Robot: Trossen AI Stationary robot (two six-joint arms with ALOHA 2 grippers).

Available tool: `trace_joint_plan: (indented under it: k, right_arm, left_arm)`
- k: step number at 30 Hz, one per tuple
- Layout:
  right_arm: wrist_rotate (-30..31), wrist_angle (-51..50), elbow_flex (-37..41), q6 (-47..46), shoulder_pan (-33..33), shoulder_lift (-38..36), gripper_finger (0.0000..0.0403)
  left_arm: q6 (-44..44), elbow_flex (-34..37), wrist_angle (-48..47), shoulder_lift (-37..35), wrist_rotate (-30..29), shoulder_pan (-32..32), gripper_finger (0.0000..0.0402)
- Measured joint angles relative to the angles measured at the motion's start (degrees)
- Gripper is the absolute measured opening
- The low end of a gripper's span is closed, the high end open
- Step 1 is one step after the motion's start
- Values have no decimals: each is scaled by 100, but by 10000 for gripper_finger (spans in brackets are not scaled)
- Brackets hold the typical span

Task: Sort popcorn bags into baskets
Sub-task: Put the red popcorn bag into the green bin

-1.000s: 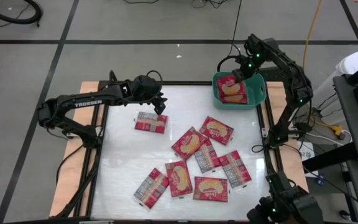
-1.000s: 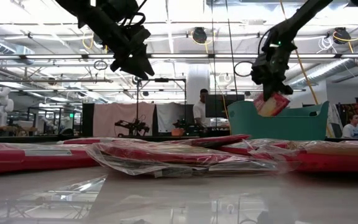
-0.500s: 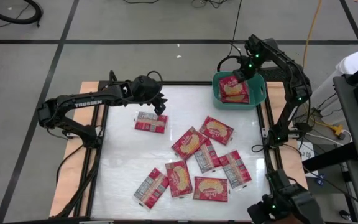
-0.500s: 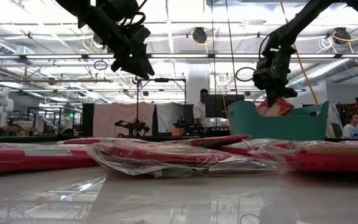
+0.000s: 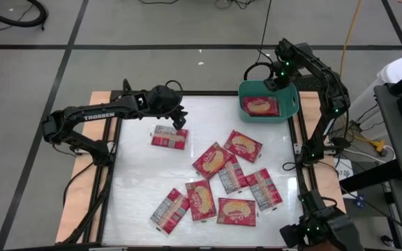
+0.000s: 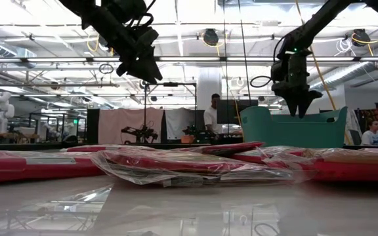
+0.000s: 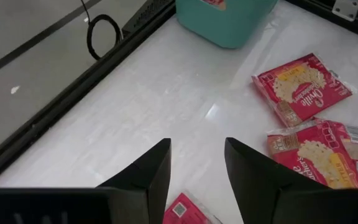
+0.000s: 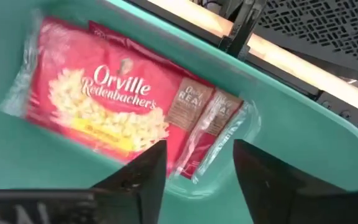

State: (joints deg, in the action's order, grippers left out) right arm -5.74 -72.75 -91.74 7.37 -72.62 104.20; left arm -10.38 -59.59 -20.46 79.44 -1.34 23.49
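Several red popcorn bags (image 5: 213, 159) lie flat on the white table, some overlapping. One lone bag (image 5: 169, 137) lies at the far left, with my left gripper (image 5: 177, 118) hovering open well above its far edge; the bag's corner (image 7: 188, 211) shows below the fingers. The teal basket (image 5: 289, 104) stands at the far right corner. A bag (image 5: 259, 106) lies flat in it, picture side up (image 8: 98, 106). My right gripper (image 5: 274, 79) hangs open over the basket's far rim, with nothing between its fingers (image 6: 298, 101).
The bags cluster from the table's middle to its near right (image 5: 236, 210); one lies grey back up at the near edge (image 5: 169, 209). Bare white table lies at the left and near left. The black frame rail (image 5: 300, 150) runs along the right side.
My right gripper has opened over the basket and let go of the popcorn bag. The bag, which hung tilted from the fingers, has fallen and now lies flat inside the basket. The gripper has come down slightly.
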Motion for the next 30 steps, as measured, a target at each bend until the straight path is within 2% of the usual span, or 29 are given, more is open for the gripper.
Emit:
trace_joint_plan:
  k: [5, 12, 16, 22, 25, 30]
  right_arm:
    - [-309, 87, 2, -93, 64, -187, 200]
    - [-389, 402, 2, -341, 522, -880, 195]
    - [-601, 695, 2, -581, 840, -1243, 195]
    - [-956, 1052, 2, -718, 1337, -1571, 195]
    - [-958, 1081, 2, -739, 1581, -1648, 195]
    - [-955, 1084, 2, -738, 1925, -1657, 194]
  left_arm:
    - [-341, 0, -525, 0, -2, 0, 152]
    - [-1229, 40, -2321, 42, -139, 32, 153]
    - [-1440, 357, -2822, 46, -107, 34, 165]
    - [-1871, 972, -3091, 46, 376, 35, 222]
    - [-2123, 1268, -3090, 46, 415, 13, 257]
    - [-1927, 1623, -2982, 44, 439, -97, 304]
